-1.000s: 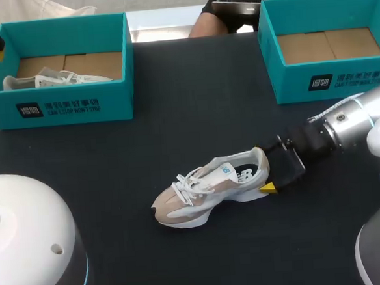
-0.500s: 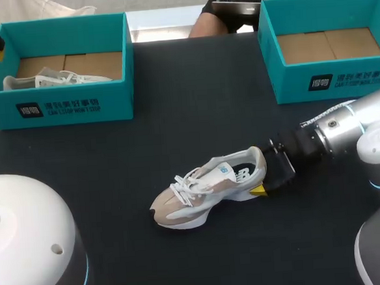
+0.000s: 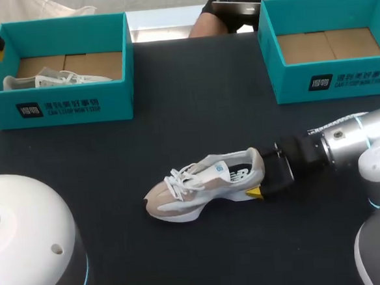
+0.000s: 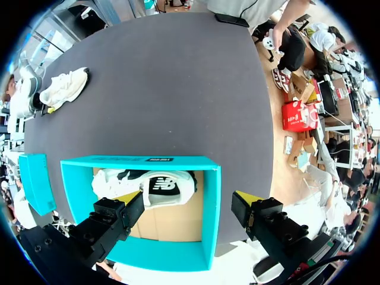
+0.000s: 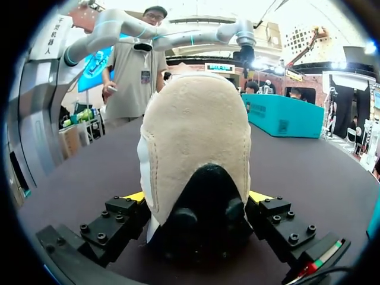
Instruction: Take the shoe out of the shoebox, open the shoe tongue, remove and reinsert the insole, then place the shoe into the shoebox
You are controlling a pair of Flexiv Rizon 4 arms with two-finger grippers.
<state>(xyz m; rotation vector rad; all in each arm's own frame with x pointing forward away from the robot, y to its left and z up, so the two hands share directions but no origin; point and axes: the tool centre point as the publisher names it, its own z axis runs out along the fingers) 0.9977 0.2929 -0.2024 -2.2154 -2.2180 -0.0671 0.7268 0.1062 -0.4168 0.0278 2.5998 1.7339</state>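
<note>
A beige and white shoe (image 3: 203,184) lies on its sole in the middle of the black table, toe pointing left. My right gripper (image 3: 261,175) comes in from the right and holds its heel. In the right wrist view the heel of the shoe (image 5: 196,148) fills the gap and both fingers of the gripper (image 5: 196,199) press its sides. My left gripper (image 4: 189,199) hangs open above the far-left teal shoebox (image 4: 148,163), nothing between its fingers. From there the shoe (image 4: 62,89) shows far off on the table.
The left shoebox (image 3: 57,106) holds a second white shoe (image 3: 48,79), also seen under the left gripper as a white and black shoe (image 4: 148,187). A second teal shoebox (image 3: 329,80) with a bare cardboard floor stands at the back right.
My right gripper has moved left and slightly toward the front edge, carrying the shoe's heel with it. The shoe has slid left and turned a little. The left arm has kept still.
</note>
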